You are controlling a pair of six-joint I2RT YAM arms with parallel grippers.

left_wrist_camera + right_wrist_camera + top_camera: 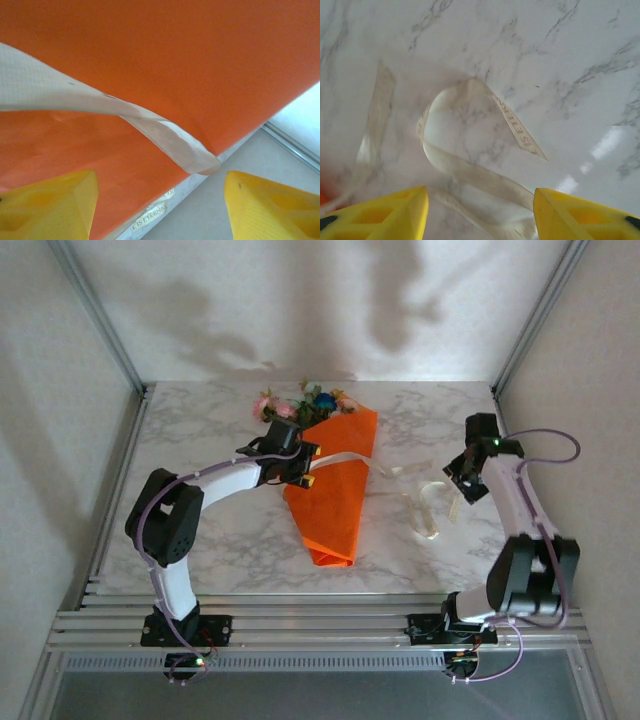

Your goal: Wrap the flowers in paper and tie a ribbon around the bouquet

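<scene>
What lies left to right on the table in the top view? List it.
bouquet → ribbon, its loose coil → right gripper

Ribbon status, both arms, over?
Left gripper open over bouquet. Right gripper open over loose ribbon loop. Ribbon lies across bouquet, untied.

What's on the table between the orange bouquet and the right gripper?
The cream ribbon lies there in loose loops on the marble table, between bouquet and right gripper, seen in the top view.
</scene>
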